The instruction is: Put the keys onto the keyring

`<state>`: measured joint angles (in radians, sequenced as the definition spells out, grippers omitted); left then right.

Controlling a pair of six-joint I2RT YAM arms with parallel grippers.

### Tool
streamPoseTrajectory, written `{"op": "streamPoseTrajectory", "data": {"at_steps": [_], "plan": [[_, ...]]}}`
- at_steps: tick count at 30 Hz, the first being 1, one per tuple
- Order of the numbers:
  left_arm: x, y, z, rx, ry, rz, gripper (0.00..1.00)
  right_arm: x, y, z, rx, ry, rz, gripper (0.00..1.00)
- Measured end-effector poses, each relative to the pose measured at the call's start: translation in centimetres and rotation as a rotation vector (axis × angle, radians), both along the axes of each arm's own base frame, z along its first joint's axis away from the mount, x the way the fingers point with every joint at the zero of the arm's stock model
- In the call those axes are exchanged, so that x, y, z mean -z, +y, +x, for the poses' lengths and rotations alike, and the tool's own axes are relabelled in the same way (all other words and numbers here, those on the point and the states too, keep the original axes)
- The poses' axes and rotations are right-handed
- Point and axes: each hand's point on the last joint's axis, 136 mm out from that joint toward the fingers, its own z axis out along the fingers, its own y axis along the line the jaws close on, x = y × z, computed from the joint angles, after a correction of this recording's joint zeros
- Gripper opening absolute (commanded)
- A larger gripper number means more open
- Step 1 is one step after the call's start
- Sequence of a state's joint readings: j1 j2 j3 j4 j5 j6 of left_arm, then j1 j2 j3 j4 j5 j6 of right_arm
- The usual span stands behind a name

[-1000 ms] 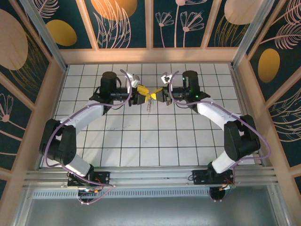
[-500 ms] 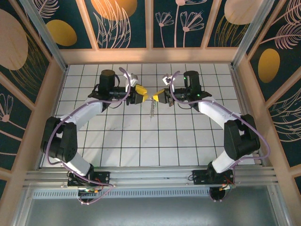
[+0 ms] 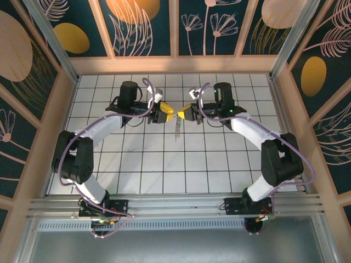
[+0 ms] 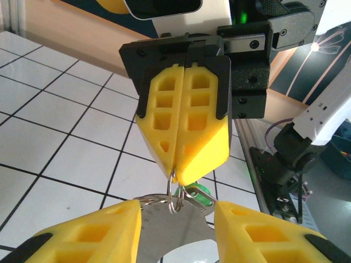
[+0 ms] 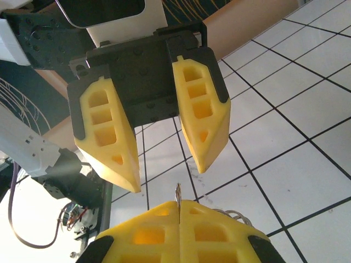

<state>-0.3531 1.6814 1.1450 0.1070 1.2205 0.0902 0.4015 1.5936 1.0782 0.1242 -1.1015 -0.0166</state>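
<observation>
the left hand (image 5: 164, 174) is closing, still spread apart, with the right hand (image 4: 176, 173) pinched tight on the keyring (image 4: 176, 201) dangling over the worktop (image 3: 219, 164), green key (image 4: 198, 195) probably already on it

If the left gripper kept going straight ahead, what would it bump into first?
Probably the key ring dangling from the right gripper's shut jaws, right in front of the left gripper. It might instead meet that gripper itself; depth is unclear.
</observation>
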Motion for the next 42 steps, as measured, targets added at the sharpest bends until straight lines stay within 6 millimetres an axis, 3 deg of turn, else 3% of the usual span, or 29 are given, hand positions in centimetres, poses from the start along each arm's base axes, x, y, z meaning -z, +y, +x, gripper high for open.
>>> {"op": "streamPoseTrajectory", "data": {"at_steps": [10, 21, 24, 32, 41, 42], "plan": [[0.0, -0.1, -0.4, 0.029, 0.014, -0.012, 0.36, -0.9, 0.8, 0.0, -0.015, -0.014, 0.013, 0.0], [0.1, -0.1, -0.5, 0.042, 0.019, -0.02, 0.31, -0.2, 1.2, 0.2, -0.02, 0.003, 0.01, 0.0], [0.0, -0.2, -0.6, 0.046, 0.017, -0.023, 0.27, -0.1, 1.3, 0.2, -0.021, 0.004, 0.009, 0.0], [0.5, -0.4, -0.2, 0.046, 0.033, -0.02, 0.0, -0.1, 1.4, 0.1, -0.028, 0.007, 0.01, 0.0], [0.6, -0.5, -0.1, 0.047, 0.039, -0.021, 0.0, -0.1, 1.4, 0.2, -0.023, 0.01, 0.009, 0.0], [0.6, -0.5, -0.1, 0.047, 0.038, -0.021, 0.0, -0.1, 1.4, 0.2, -0.022, 0.012, 0.008, 0.04]]}}
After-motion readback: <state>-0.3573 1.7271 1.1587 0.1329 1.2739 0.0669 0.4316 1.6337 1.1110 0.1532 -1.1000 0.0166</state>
